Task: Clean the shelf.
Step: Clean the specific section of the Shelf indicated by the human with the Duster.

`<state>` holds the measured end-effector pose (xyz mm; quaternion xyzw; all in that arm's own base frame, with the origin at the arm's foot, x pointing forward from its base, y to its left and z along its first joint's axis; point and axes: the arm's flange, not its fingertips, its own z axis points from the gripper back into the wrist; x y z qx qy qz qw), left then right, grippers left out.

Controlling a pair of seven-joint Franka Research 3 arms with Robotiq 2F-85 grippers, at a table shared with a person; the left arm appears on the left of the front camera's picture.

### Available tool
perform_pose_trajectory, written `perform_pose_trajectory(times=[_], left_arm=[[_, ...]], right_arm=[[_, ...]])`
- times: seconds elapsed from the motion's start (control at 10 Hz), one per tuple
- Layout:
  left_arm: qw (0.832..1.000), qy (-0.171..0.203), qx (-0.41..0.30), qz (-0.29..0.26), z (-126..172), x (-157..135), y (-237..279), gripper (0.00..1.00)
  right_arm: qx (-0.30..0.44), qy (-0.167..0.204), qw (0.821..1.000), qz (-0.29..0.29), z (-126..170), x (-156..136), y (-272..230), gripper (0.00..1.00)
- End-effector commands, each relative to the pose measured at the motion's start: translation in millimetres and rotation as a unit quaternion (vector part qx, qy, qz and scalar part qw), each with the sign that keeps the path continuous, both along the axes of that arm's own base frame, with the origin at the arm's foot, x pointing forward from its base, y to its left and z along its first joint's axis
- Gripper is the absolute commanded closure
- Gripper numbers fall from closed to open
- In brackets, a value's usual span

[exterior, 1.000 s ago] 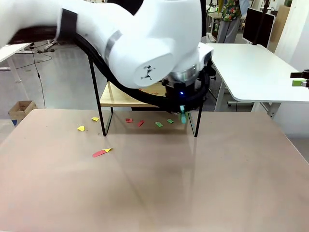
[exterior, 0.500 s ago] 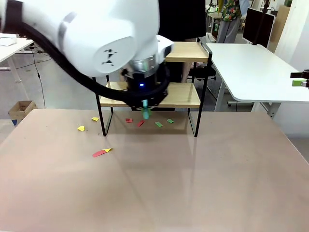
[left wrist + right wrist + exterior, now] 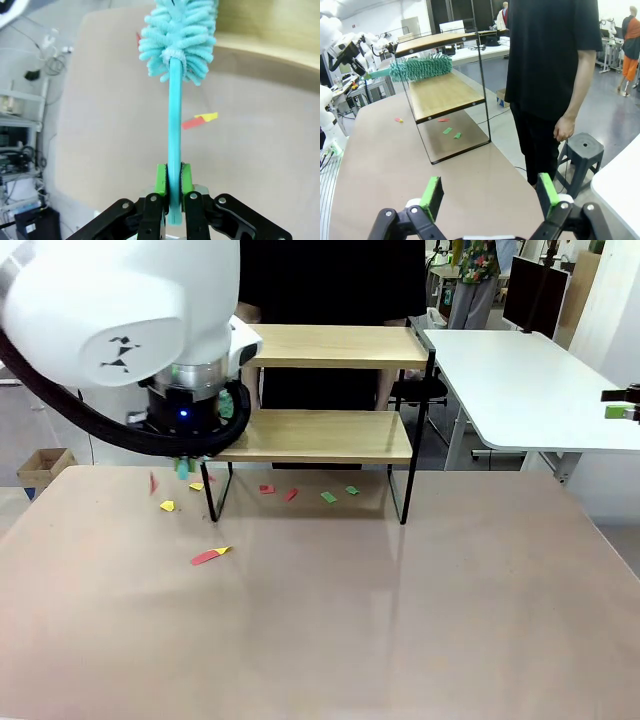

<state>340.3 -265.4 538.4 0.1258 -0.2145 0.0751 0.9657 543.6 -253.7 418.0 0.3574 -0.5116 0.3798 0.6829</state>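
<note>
Green pads (image 3: 160, 179) of L gripper (image 3: 172, 177) are clamped on the handle of a teal duster (image 3: 174, 110). Its fluffy head is held at the L end of the shelf (image 3: 330, 435), whose boards run lengthwise to the R. Paper scraps (image 3: 328, 497) are seen on the table (image 3: 400, 620) beneath. R gripper (image 3: 487, 194) is kept well apart, jaws wide, empty; L arm is judged nearer.

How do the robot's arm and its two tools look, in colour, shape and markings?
The left arm is white and rounded, with a small black mark on its big joint, a thick black cable along it and a blue light at the wrist. The left tool and right tool are black metal linkages with green pads.
</note>
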Motion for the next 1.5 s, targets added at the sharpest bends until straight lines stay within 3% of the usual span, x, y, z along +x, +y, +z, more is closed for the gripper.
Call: perform_pose_trajectory(times=[0.0, 0.1, 0.2, 0.3, 0.5, 0.8, 1.0, 1.4], left_arm=[[0.999, -0.024, 0.036, 0.022, 14.6, -17.9, 6.0, 0.86], [0.999, -0.037, 0.026, 0.003, 19.7, -21.1, -0.5, 0.86], [0.998, -0.036, -0.023, -0.051, 23.8, -23.1, -13.6, 0.86], [1.000, -0.021, 0.017, -0.002, 16.9, -18.9, -2.8, 0.86], [0.999, -0.032, 0.006, -0.018, 23.2, -25.3, -12.0, 0.86], [0.986, -0.029, -0.106, -0.126, 51.9, -38.0, 3.6, 0.86], [0.964, 0.001, -0.161, -0.211, 62.6, -45.2, 18.8, 0.86], [0.891, 0.058, -0.243, -0.379, 82.5, -62.4, 73.6, 0.86]], right_arm=[[-0.002, -0.001, 1.000, 0.002, 2.6, -0.9, 1.7, 0.00], [-0.002, -0.001, 1.000, 0.002, 2.6, -0.9, 1.7, 0.00], [-0.002, -0.001, 1.000, 0.002, 2.6, -0.9, 1.7, 0.00], [-0.002, -0.001, 1.000, 0.002, 2.6, -0.9, 1.7, 0.00], [-0.002, -0.001, 1.000, 0.002, 2.6, -0.9, 1.7, 0.00], [-0.002, -0.001, 1.000, 0.002, 2.6, -0.9, 1.7, 0.00], [-0.002, -0.001, 1.000, 0.002, 2.6, -0.9, 1.7, 0.00], [-0.002, -0.001, 1.000, 0.002, 2.6, -0.9, 1.7, 0.00]])
